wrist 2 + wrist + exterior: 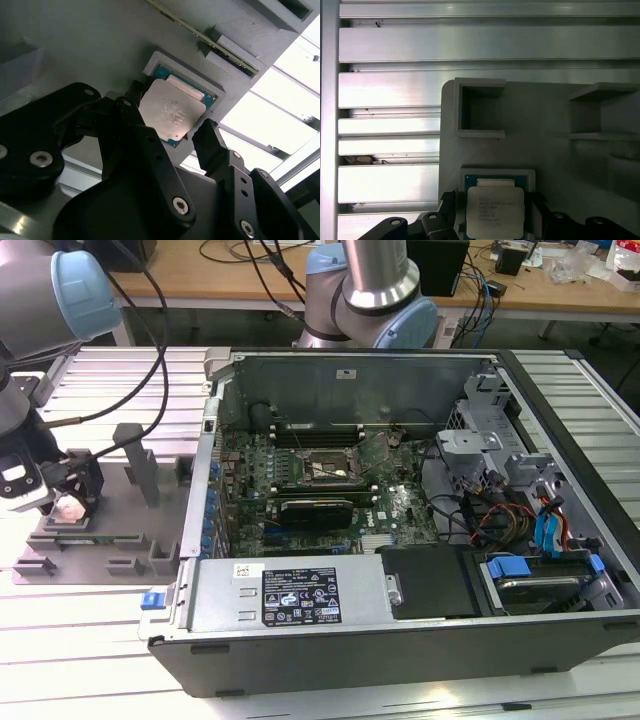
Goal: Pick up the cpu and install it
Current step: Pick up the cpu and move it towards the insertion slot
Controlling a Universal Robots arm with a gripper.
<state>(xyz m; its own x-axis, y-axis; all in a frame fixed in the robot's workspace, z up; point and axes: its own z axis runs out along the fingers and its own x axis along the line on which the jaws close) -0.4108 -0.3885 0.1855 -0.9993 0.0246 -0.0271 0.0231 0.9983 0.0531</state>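
Exterior view's left: gripper (66, 502) low over grey fixture (130, 532), well apart from the open computer case (300, 635) and the motherboard socket (325, 468) at frame centre.

In both wrist views: cpu (172, 112) lying flat in the fixture's square pocket (497, 171), silver top up, green edge showing along one side. Directly under the gripper and straddled by it on two opposite sides. Not yet pinching the cpu, but spread just clear of its edges. Cpu in the fixture, so install not yet done.

Step judged: taking hold for the pick-up.

To do it well, probably:
- Stay centred on the cpu and square to its sides.
- Bear on the edges only, never on the lid face or the underside.
- Squeeze modestly, enough to hold without flexing the thin board.
- Keep level, so no corner catches the pocket wall.
- Check for an even gap to the rim on both sides before trusting the hold.
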